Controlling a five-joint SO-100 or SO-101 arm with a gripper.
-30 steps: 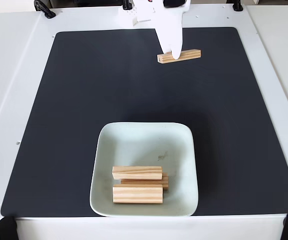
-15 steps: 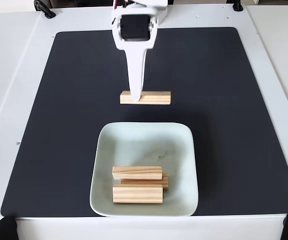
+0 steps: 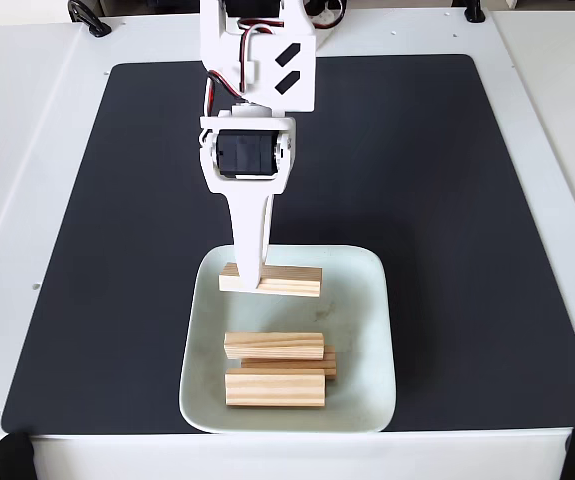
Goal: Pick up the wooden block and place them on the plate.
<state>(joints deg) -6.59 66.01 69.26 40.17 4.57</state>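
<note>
- Black mat [image 3: 117,250] covers the white tabletop [image 3: 17,200]; plate [image 3: 367,330] sits at the mat's near edge.
- Three wooden blocks [image 3: 274,388] stacked in the plate's near half.
- Gripper [image 3: 251,283] clamped on a fourth wooden block [image 3: 287,279], at its left end, over the plate's far rim.

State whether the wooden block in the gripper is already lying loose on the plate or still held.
Still held. The gripper is shut on the wooden block, over the plate's far part. Whether it touches the plate, cannot tell.
</note>
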